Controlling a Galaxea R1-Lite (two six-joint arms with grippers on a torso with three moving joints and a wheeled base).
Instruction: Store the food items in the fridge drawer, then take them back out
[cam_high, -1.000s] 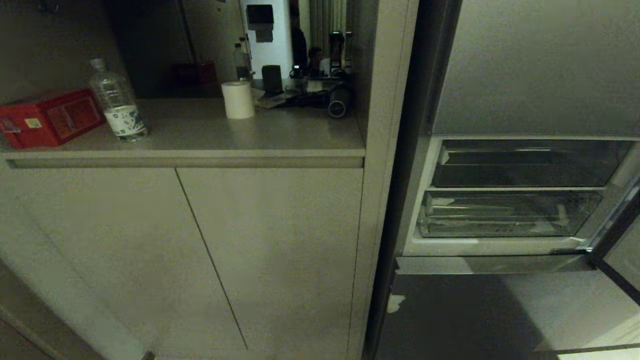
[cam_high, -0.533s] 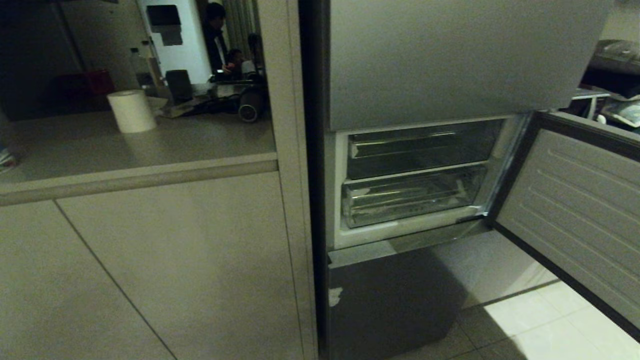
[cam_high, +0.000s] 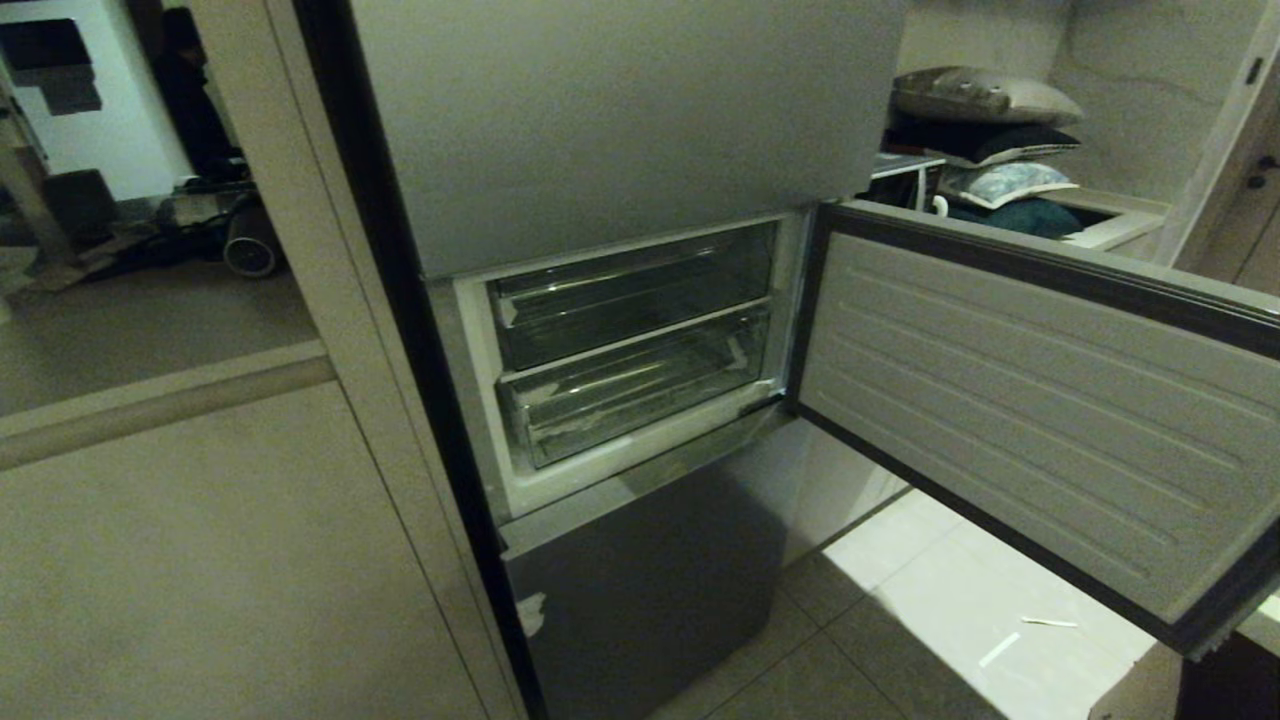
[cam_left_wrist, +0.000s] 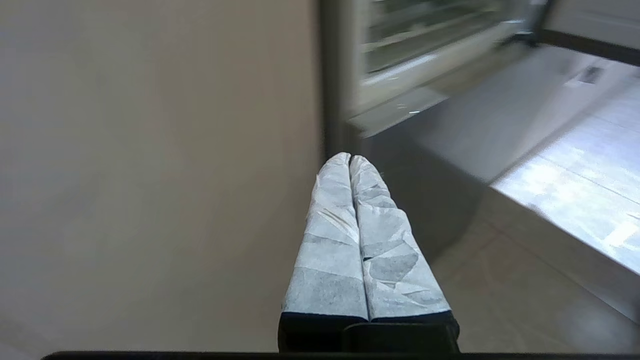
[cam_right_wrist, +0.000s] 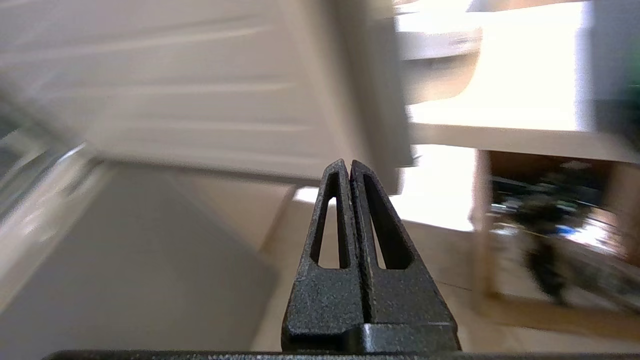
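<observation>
The fridge drawer (cam_high: 640, 395), a clear ribbed bin, sits pushed in as the lower of two bins in the open fridge compartment. A darker smoky bin (cam_high: 630, 305) is above it. The food items are out of view. Neither arm shows in the head view. In the left wrist view, my left gripper (cam_left_wrist: 349, 159) is shut and empty, with white-wrapped fingers, low before the cabinet front beside the fridge. My right gripper (cam_right_wrist: 348, 164) is also shut and empty, low near the floor below the open door.
The fridge door (cam_high: 1040, 400) stands swung open to the right, across the tiled floor (cam_high: 900, 620). A beige cabinet (cam_high: 200, 560) with a counter (cam_high: 150, 330) fills the left. Pillows (cam_high: 980, 100) lie stacked behind the door. Paper scraps (cam_high: 1000, 650) lie on the floor.
The whole head view has swung to the right: the counter slid off to the left, and the fridge compartment and its open door came to the middle. Nothing in the scene itself moved.
</observation>
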